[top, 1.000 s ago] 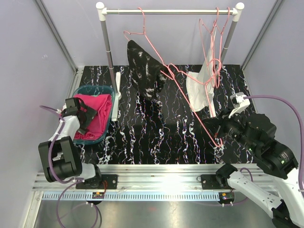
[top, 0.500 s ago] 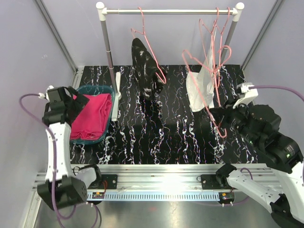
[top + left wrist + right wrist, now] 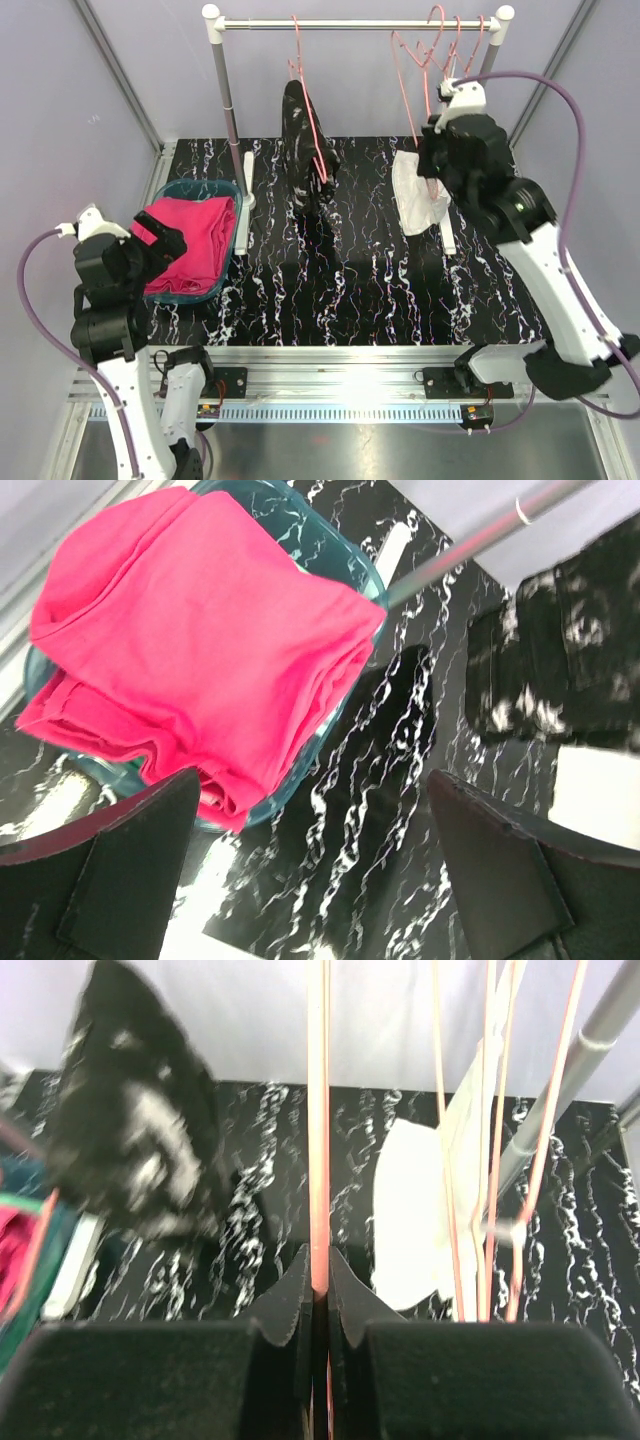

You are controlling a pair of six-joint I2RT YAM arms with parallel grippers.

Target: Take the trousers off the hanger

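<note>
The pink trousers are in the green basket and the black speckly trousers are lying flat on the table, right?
Not quite. The pink trousers are in the green basket, but the black speckly trousers are not flat on the table: they hang from a pink hanger on the rail, as the top external view shows.

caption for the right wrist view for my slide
Right gripper shut on a pink wire hanger, black speckled trousers in the background.
</note>
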